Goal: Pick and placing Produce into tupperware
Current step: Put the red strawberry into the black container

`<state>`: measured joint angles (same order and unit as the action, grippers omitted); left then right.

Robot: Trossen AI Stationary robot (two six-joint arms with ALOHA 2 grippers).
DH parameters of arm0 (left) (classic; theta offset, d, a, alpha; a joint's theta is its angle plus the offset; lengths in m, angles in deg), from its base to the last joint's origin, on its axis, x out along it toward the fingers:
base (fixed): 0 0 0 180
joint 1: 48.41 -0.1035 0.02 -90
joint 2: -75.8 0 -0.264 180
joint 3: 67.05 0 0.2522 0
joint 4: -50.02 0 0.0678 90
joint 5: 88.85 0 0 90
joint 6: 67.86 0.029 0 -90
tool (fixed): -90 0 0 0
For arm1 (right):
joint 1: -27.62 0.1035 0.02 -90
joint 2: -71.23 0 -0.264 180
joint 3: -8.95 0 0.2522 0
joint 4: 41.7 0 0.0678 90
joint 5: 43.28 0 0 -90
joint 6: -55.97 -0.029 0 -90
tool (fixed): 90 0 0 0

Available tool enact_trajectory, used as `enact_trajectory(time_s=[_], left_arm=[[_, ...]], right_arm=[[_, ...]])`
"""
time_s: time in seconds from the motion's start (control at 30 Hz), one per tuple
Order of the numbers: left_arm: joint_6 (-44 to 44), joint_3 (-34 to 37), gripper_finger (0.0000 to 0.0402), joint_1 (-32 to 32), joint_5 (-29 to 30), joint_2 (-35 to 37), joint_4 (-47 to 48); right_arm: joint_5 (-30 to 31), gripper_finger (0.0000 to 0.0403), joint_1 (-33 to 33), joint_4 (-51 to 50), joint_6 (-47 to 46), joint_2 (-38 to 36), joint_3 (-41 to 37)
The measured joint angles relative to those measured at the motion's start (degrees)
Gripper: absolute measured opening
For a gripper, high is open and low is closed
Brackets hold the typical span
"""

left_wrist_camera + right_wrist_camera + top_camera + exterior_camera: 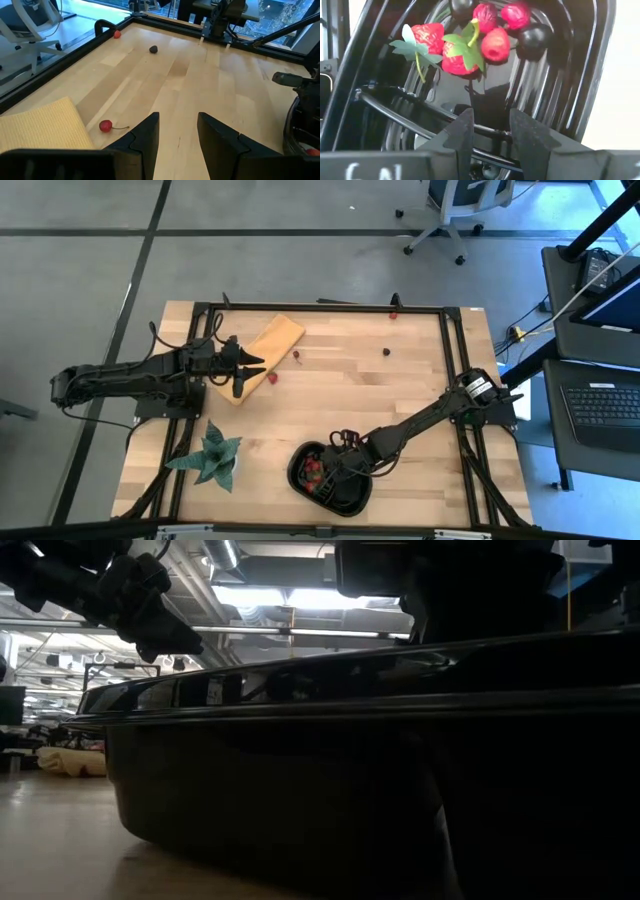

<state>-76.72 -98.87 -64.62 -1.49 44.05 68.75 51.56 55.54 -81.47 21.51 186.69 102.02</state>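
The black tray (345, 492) stands near the table's front edge and holds several strawberries (455, 52) and dark berries (534, 37). My right gripper (338, 463) hovers over the tray's inside, open and empty; its fingers (465, 131) point down into a compartment (445, 95). My left gripper (243, 366) is open and empty above the near edge of the tan cloth (262, 352). A red berry with a stem (105, 125) lies on the table just ahead of its fingers (148, 134). More loose berries lie on the table (297, 355) (386, 351) (393, 314).
A green spiky plant (210, 460) stands at the front left, beside the tray. A black frame (320, 308) runs around the table. The tray's wall (300, 790) fills the low view, with my left gripper (150, 610) above it at upper left.
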Motion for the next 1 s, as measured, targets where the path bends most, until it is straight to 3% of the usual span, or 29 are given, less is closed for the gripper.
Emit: enact_trajectory(time_s=[0.17,0.47,0.8,1.0], left_arm=[[-0.02,0.00,0.0126,0.00,0.00,0.00,0.00],[-0.02,0.00,0.0126,0.00,0.00,0.00,0.00],[-0.09,0.00,0.0126,0.00,0.00,0.00,-0.09],[-0.07,0.00,0.0126,0.00,0.00,0.00,-0.09]], right_arm=[[-0.48,0.0131,0.00,0.07,-2.39,-0.62,1.46],[-0.41,0.0131,-2.49,-8.07,7.41,-7.14,9.76],[0.25,0.0131,-11.52,-17.91,22.59,-13.50,10.38],[0.22,0.0131,-18.15,-21.45,26.11,-16.23,9.64]])
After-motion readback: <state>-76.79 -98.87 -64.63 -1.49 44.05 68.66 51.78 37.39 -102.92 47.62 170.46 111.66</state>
